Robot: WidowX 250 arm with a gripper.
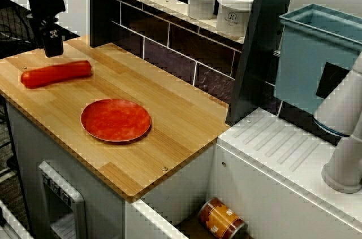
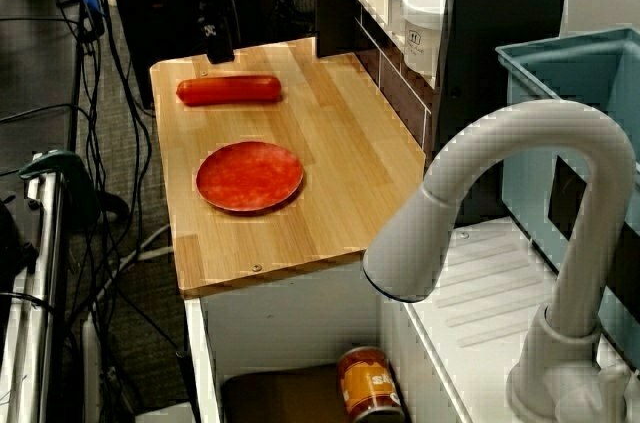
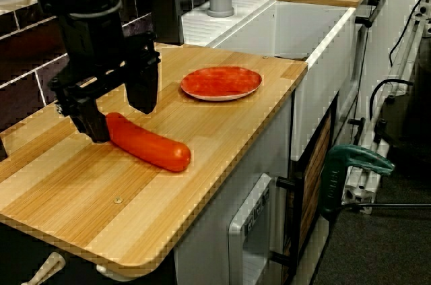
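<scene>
Sausage [image 3: 145,145]: red, lying flat on the tabletop [image 3: 222,130], lower left of centre in the view from the side, well apart from the plate [image 3: 221,81]. Rests along its length, likely the steady way for so round a thing. Tool [image 3: 120,120]: spread wide, fingers [image 3: 143,89] just above one end, across the narrow width; not touching it. Seen from above, only a dark block at upper left, spread hidden; at the bottom there, a can [image 1: 222,221], absent from the side view.

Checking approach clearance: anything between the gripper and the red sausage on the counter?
Nothing visible. The open gripper hangs right at one end of the sausage; the red plate lies apart, further along the counter.
</scene>
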